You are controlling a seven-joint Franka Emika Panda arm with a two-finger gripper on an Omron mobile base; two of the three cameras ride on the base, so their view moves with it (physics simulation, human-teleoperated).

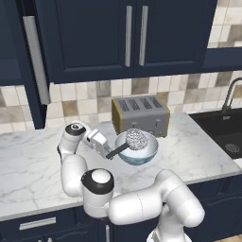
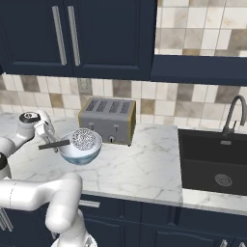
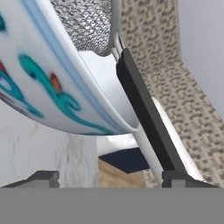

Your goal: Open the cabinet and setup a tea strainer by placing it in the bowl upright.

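Strainer (image 1: 137,139) placement appears complete: the tea strainer sits mesh-down in the bowl (image 1: 142,154), and its dark handle (image 1: 116,151) projects over the rim toward the gripper (image 1: 106,150). The bowl stands on the marble tabletop (image 1: 33,160), just in front of the toaster (image 1: 140,115). In the hand view the fingers (image 3: 180,178) stand apart, one tip at each side of the frame, and the handle runs down to the right-hand tip; whether that tip touches the handle cannot be told. The main hazard from this position is the withdrawal. A finger that drags on the handle during retreat would lever the mesh basket up and tip it out of the bowl, or slide the bowl across the smooth tabletop. A retreat straight back along the handle axis, with the fingers kept wide, looks like the safest path. A sideways sweep of the hand risks striking the bowl rim, which lies very close to the camera. The cabinet (image 1: 127,35) above the toaster shows both doors flush, while a door panel (image 1: 33,61) at the left edge stands open near the raised elbow; a wide swing of the arm could strike it.
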